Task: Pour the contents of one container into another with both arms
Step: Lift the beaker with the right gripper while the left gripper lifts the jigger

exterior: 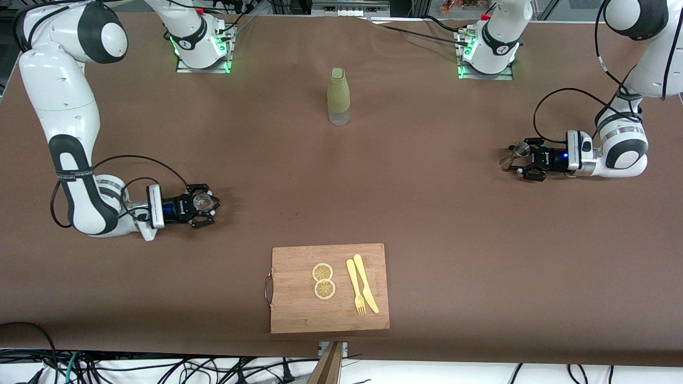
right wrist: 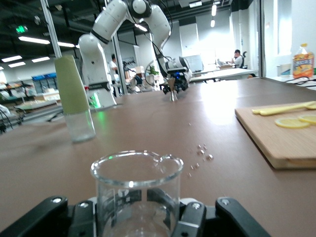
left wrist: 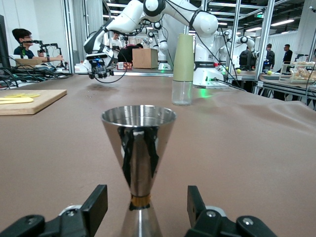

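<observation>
i have both arms folded low, forearms bent down so each wrist lies nearly level with the brown tabletop [exterior: 427, 213] and the claws point in toward the middle.

the left claw [exterior: 520, 160] sits toward the left arm's end of the tabletop, just above the cloth. from its wrist camera i see the two black fingers [left wrist: 98, 202] spread either side of a steel jigger [left wrist: 138, 148] – an upright double cone, standing between them with a gap showing on each side, so the claw is parted and not pressing on it.

the right claw [exterior: 205, 205] is at the right arm's end, nearer the front camera than the left one. a clear glass beaker [right wrist: 136, 190] stands upright inside it; the pads [right wrist: 190, 217] sit close against the glass on both sides and i read that as a closed grip on the beaker. it looks empty, though i cannot be sure.

between the two arm bases stands a bottle [exterior: 339, 96] with a pale green sleeve and clear bottom, upright, well apart from both claws. nearest the front camera lies a wooden cutting board [exterior: 299, 314] carrying two lemon slices [exterior: 323, 280] touching each other, and beside them a yellow fork [exterior: 355, 288] and knife [exterior: 366, 282] side by side.
</observation>
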`<state>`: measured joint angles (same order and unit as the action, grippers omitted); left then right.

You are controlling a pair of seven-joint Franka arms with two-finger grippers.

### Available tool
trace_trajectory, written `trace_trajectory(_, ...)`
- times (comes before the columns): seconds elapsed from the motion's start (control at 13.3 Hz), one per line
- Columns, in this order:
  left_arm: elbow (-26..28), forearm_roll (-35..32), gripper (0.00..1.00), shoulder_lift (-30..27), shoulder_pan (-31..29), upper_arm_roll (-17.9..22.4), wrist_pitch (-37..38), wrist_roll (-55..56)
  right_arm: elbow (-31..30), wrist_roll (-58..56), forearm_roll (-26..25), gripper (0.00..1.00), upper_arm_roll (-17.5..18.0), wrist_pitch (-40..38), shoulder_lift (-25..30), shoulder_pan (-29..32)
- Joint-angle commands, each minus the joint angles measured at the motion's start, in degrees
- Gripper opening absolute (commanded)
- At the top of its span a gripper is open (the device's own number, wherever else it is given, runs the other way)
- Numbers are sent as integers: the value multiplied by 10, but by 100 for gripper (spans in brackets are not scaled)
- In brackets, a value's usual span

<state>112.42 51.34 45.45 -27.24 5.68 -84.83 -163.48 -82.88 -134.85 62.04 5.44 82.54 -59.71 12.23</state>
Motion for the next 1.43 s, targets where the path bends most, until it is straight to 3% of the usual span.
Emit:
trace_trajectory(0.0, 19, -11, 67, 3, 0, 13, 10, -216, 26, 60, -9, 0, 9, -58, -1, -33)
trace_trajectory(0.08, 19, -13, 65, 3, -1, 13, 10, -216, 42, 71, -9, 0, 9, -61, 3, -45)
trace_trajectory(0.15, 19, -14, 56, 3, -1, 13, 10, -217, 57, 73, -8, 0, 9, -62, 4, -60)
trace_trajectory(0.23, 20, -14, 56, 3, -2, 13, 11, -216, 60, 73, -5, 0, 13, -62, 4, -74)
trace_trajectory(0.3, 21, -14, 55, 3, -1, 13, 11, -216, 60, 73, -3, 0, 30, -60, 5, -82)
trace_trajectory(0.38, 21, -14, 47, 3, -1, 13, 14, -217, 60, 74, 4, 0, 41, -56, 6, -85)
trace_trajectory(0.53, 21, -14, 46, 2, -1, 13, 19, -217, 61, 88, 17, 0, 43, -39, 14, -107)
trace_trajectory(0.68, 20, -14, 30, 1, -1, 13, 22, -217, 73, 142, 21, 0, 46, -30, 23, -133)
trace_trajectory(0.83, 19, -13, 1, 1, -2, 13, 26, -216, 76, 149, 25, 0, 60, -11, 28, -139)
trace_trajectory(1.13, 20, -12, 0, 1, -5, 16, 27, -214, 93, 256, 38, 0, 96, 22, 53, -140)
trace_trajectory(1.36, 20, -8, 0, 0, -6, 16, 27, -213, 94, 260, 30, 0, 106, 65, 73, -171)
